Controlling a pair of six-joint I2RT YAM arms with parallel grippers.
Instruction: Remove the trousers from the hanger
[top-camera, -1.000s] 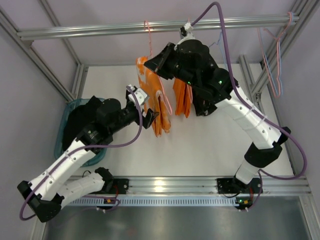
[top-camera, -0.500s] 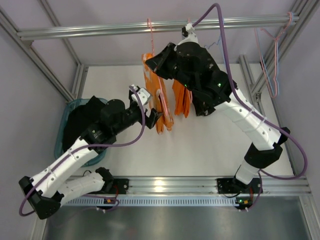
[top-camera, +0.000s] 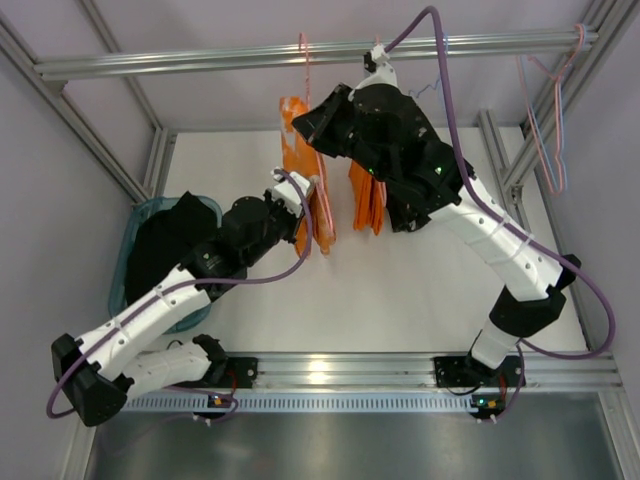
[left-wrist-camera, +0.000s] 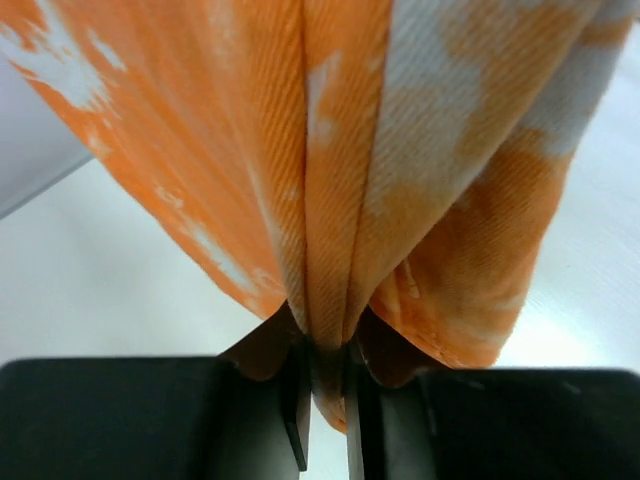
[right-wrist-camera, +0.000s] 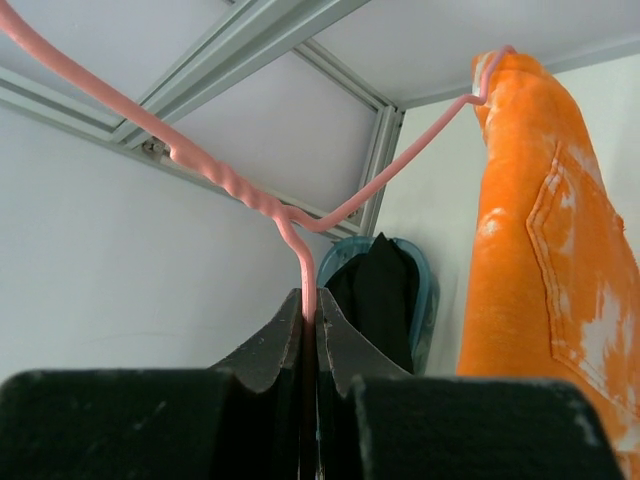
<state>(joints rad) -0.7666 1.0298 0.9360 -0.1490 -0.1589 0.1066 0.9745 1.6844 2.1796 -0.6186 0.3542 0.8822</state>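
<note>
The orange trousers (top-camera: 297, 150) with whitish marks hang over the thin pink hanger (top-camera: 326, 207), whose hook rises to the top rail. In the left wrist view my left gripper (left-wrist-camera: 327, 405) is shut on a fold at the lower edge of the trousers (left-wrist-camera: 400, 150). From above, the left gripper (top-camera: 311, 198) sits against the hanging cloth. My right gripper (right-wrist-camera: 309, 320) is shut on the pink hanger (right-wrist-camera: 230, 185) just below its twisted neck, with the trousers (right-wrist-camera: 540, 250) hanging to its right. In the top view the right gripper (top-camera: 322, 122) is mostly hidden by its own wrist.
A teal basket (top-camera: 128, 262) holding a black garment (top-camera: 170, 235) stands at the left of the table. Spare pink and light blue wire hangers (top-camera: 545, 135) hang on the frame at the right. The aluminium rail (top-camera: 200, 62) crosses overhead.
My left gripper moved slightly down and across to the hanging trousers and shut on their lower fold. The trousers swung slightly. The right gripper kept its hold on the hanger.
</note>
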